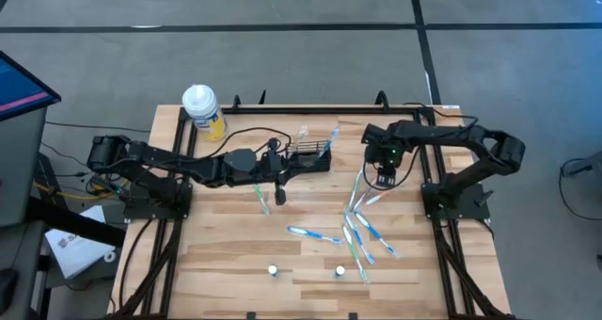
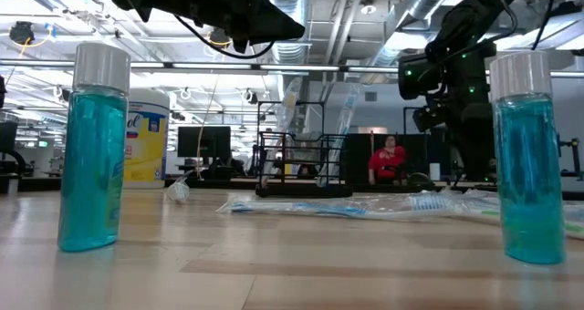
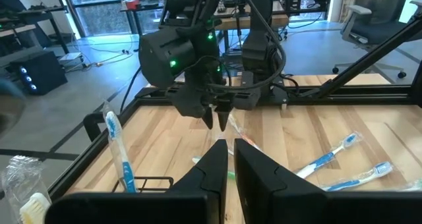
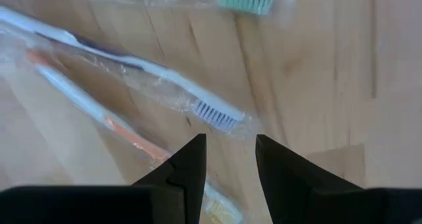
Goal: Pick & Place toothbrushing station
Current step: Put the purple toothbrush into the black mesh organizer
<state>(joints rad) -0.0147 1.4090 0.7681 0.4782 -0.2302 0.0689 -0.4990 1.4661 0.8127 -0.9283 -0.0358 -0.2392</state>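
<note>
The right end effector (image 1: 384, 181), fingers apart and empty, hangs over wrapped toothbrushes (image 4: 132, 79) at three o'clock (picking step, it must drop and pinch one), while the pinched-shut left end effector (image 1: 279, 196) waits by the toothbrushing station (image 1: 308, 156) near twelve.

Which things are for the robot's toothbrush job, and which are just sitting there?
For the job:
black mesh holder
wrapped toothbrushes
right gripper, open above the toothbrushes
left gripper, shut

Just sitting there:
yellow wipes bottle
two small blue mouthwash bottles
</note>
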